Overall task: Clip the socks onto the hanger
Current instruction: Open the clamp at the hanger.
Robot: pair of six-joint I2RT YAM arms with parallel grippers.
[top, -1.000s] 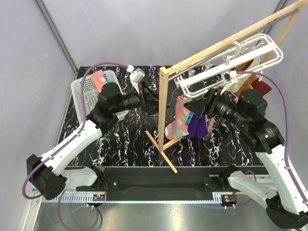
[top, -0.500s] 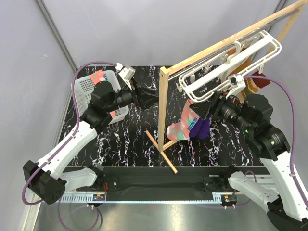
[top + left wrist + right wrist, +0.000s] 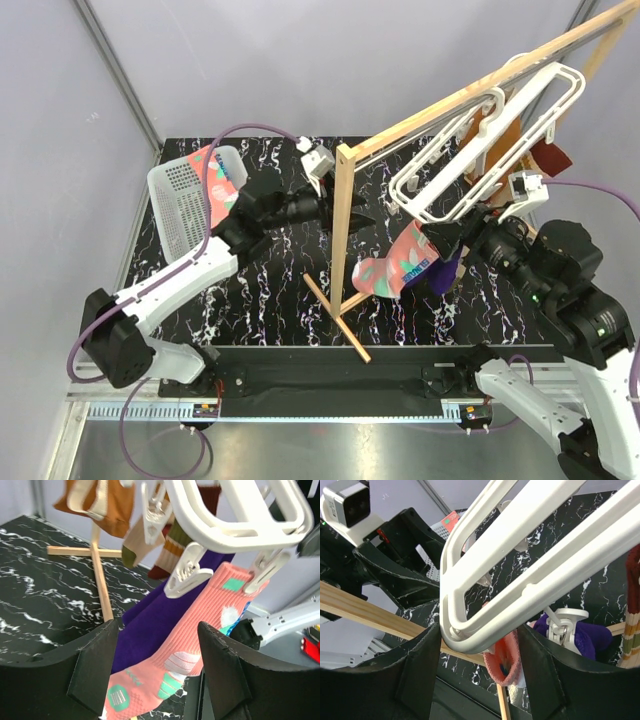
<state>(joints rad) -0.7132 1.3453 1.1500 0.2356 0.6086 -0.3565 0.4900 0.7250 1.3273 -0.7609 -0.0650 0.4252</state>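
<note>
The white hanger (image 3: 470, 140) hangs tilted from the wooden rail, its left end low. A pink sock (image 3: 398, 266) with teal patches dangles from one clip (image 3: 257, 573). A tan sock (image 3: 139, 539) with an olive toe and a striped one (image 3: 172, 544) hang further back. My left gripper (image 3: 361, 217) is open by the stand's post, and the pink sock (image 3: 197, 632) shows beyond its fingers (image 3: 96, 666). My right gripper (image 3: 441, 236) is open, with the hanger's corner (image 3: 485, 630) between its jaws and the sock's cuff (image 3: 506, 661) below. Another pink sock (image 3: 214, 178) lies in the basket.
The wooden stand has an upright post (image 3: 343, 230), a sloping top rail (image 3: 480, 85) and a foot bar (image 3: 338, 320) on the black marbled table. A purple cloth (image 3: 446, 272) and an orange-brown cloth (image 3: 107, 505) also hang from the hanger. A white basket (image 3: 178, 195) stands at the far left.
My left arm has reached right, from beside the basket to the post. My right arm has drawn back to the right, and the hanger has tilted steeper with the pink sock swinging.
</note>
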